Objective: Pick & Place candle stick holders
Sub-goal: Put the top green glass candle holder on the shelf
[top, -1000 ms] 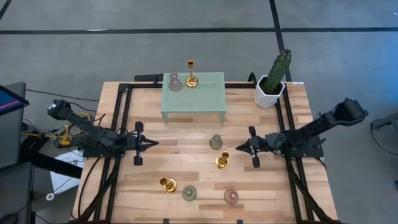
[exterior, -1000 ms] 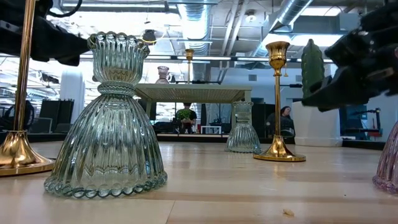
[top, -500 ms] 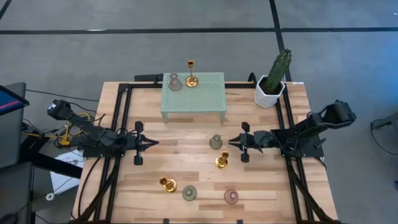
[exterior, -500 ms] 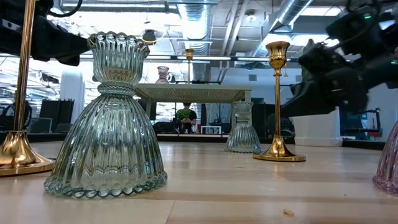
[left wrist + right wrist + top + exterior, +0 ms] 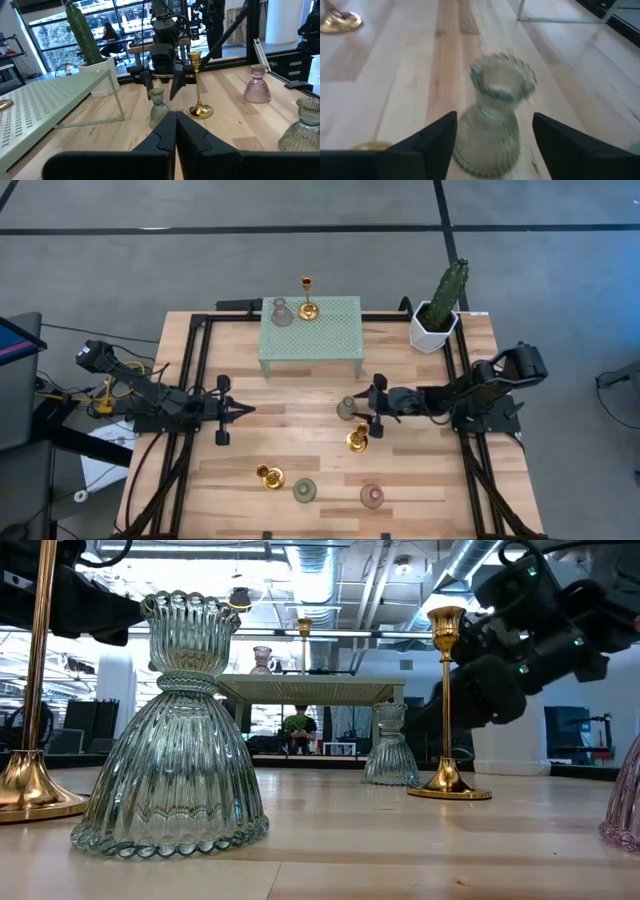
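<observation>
A sage green candle stick holder (image 5: 346, 408) stands on its base mid-table. My right gripper (image 5: 371, 409) is open just to its right. In the right wrist view its fingers (image 5: 436, 140) stand on either side of the holder (image 5: 495, 125) with a gap to each. A gold holder (image 5: 357, 440) stands close by, toward the near edge. More holders stand near the front edge: gold (image 5: 268, 476), green (image 5: 305, 490) and pink (image 5: 372, 496). Two others (image 5: 282, 312) (image 5: 308, 300) stand on the mint green stand (image 5: 325, 330). My left gripper (image 5: 240, 410) waits shut at mid-left.
The cactus in a white pot (image 5: 438, 308) stands at the far right corner. The mint stand's legs (image 5: 357, 366) come down just beyond the green holder. Black frame rails (image 5: 195, 380) run along both sides of the table. Bare wood lies between the two grippers.
My right gripper has moved toward the table's left, up to the sage green holder, and has opened, so its fingers now stand around the holder. No holder has moved.
</observation>
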Available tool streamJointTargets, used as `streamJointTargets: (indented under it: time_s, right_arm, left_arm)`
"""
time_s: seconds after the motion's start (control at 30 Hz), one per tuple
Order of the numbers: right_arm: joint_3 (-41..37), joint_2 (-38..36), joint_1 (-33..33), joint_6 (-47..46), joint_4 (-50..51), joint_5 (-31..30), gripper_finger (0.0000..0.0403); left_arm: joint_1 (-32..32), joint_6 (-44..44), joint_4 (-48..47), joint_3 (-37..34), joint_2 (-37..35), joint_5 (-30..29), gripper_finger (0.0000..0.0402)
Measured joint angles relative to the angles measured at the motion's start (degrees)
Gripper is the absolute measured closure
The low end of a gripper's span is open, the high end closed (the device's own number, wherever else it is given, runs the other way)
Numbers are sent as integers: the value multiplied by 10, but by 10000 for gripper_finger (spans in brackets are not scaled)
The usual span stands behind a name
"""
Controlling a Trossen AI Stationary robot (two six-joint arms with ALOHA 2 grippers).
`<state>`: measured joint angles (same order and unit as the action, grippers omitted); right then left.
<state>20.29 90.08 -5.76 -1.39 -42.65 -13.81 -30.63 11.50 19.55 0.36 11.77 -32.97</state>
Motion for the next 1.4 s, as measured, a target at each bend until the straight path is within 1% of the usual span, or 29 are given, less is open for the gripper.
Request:
streamJointTargets:
  time_s: [0.17, 0.23, 0.4, 0.53, 0.63, 0.8, 0.9, 1.03, 1.23, 1.3, 1.4]
  right_arm:
    - [12, 0, 0, 1, 0, 9, 146]
    - [14, 0, 2, 3, 0, 14, 151]
    - [21, 1, 13, 3, 1, 49, 172]
    - [34, 24, 27, -2, 2, 50, 182]
    - [50, 56, 38, -15, 1, 54, 183]
    - [76, 97, 39, -12, 0, 84, 176]
    - [82, 102, 39, -10, 0, 91, 176]
    - [83, 91, 39, 1, -1, 91, 183]
    - [83, 75, 42, 5, 1, 92, 209]
    - [83, 75, 44, 5, 3, 92, 227]
    - [83, 75, 44, 5, 4, 91, 267]
  left_arm:
    - [0, 0, 0, 0, 0, 0, 396]
    - [0, 0, 0, 0, 0, 0, 396]
    - [0, 0, 0, 0, 0, 0, 396]
    - [0, 0, 0, 0, 0, 0, 396]
    - [0, -2, 0, 0, 0, 0, 396]
    - [0, -4, 0, 0, 0, 0, 396]
    - [0, -4, -1, 0, 0, 0, 396]
    - [0, -4, -2, 0, 0, 0, 396]
    - [0, -4, -2, 0, 1, 0, 396]
    - [0, -4, -2, 1, 1, 0, 396]
    - [0, -4, -2, 0, 1, 0, 396]
